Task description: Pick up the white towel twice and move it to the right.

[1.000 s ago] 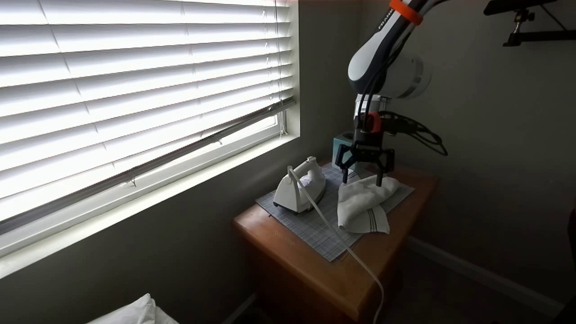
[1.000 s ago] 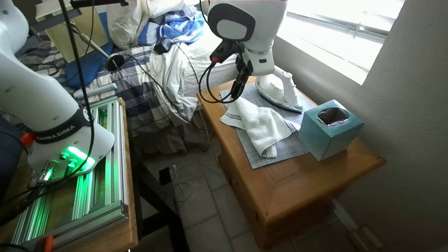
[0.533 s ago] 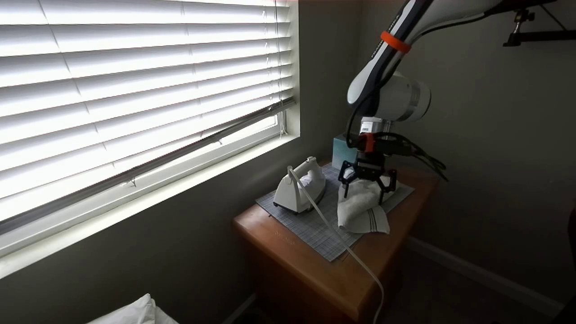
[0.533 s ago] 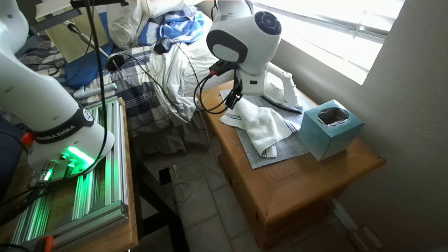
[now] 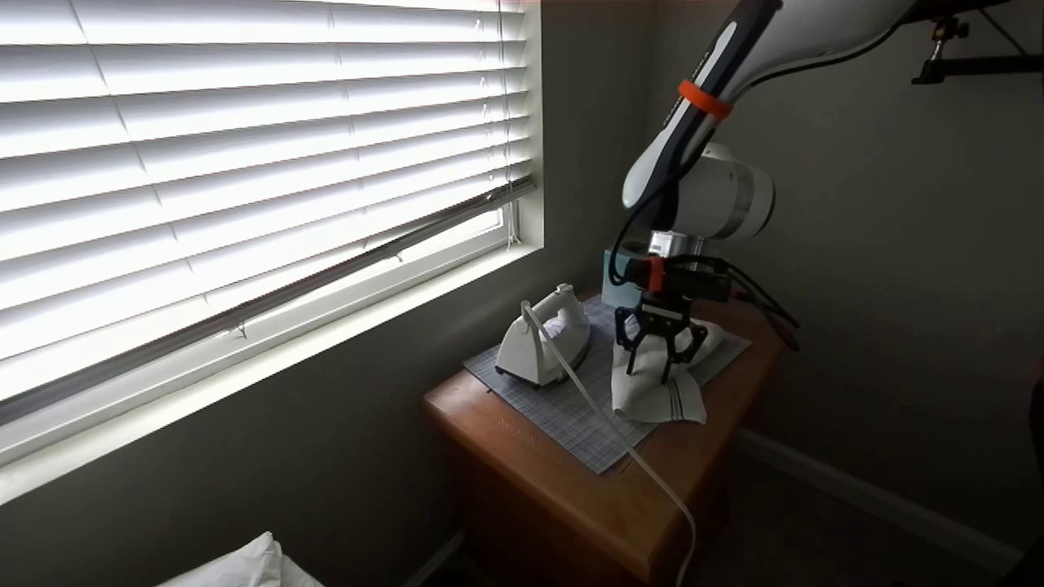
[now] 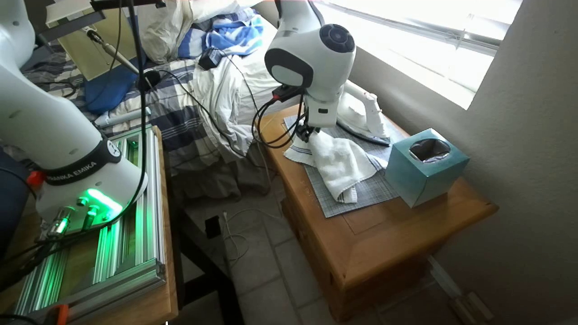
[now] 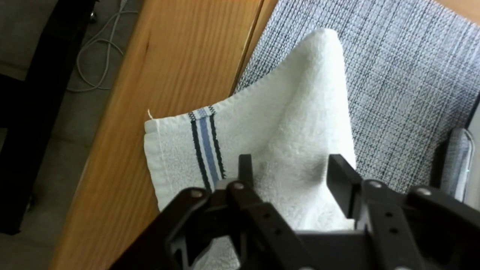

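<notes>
The white towel (image 5: 652, 403) lies loosely folded on the grey-blue mat (image 5: 571, 416), showing dark and blue stripes near its edge. It is also visible in an exterior view, as the rumpled towel (image 6: 338, 162) beside the tissue box. My gripper (image 5: 648, 373) is low over the towel and points down. In the wrist view the gripper (image 7: 290, 167) straddles a raised fold of the towel (image 7: 300, 116), fingers clearly apart with cloth between them. The right finger (image 7: 339, 180) is close to the fold; whether it touches is unclear. In an exterior view the fingertips are visible below the wrist.
A white iron (image 5: 522, 355) stands on the mat left of the towel, its cord (image 5: 644, 465) running over the table front. A teal tissue box (image 6: 424, 169) sits at the mat's end. The wooden table (image 6: 375, 243) ends close to the towel's striped corner.
My gripper has come down from above onto the towel and shifted slightly toward its striped end. Its fingers have drawn nearer to each other. The towel looks almost unmoved.
</notes>
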Robot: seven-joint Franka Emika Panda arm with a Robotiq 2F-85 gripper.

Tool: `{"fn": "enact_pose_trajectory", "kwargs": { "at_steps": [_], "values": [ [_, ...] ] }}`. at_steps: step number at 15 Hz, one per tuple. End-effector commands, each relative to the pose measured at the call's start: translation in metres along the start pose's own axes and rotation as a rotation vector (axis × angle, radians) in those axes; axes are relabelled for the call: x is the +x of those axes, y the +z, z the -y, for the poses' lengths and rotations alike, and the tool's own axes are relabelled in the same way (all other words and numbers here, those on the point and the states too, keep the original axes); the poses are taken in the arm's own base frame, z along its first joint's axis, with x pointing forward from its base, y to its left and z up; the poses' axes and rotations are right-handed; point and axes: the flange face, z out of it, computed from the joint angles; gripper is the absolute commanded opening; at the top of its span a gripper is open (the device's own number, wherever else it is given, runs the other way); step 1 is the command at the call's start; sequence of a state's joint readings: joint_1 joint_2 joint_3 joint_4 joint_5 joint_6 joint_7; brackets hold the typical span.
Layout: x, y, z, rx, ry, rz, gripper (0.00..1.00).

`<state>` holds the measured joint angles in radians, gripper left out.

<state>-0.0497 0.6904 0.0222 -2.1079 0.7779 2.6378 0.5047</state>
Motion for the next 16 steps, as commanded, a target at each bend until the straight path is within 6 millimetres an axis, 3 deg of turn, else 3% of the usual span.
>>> {"fn": "enact_pose_trajectory", "kwargs": {
  "at_steps": [1,5,9,16],
  "values": [
    [0.002,0.009,0.008,0.011,0.037,-0.022,0.24],
    [-0.002,0.002,0.009,0.004,0.023,-0.055,0.01],
    [-0.011,-0.032,0.002,-0.037,-0.017,-0.163,0.01],
    [-0.038,-0.118,-0.008,-0.148,-0.069,-0.443,0.01]
  ]
}}
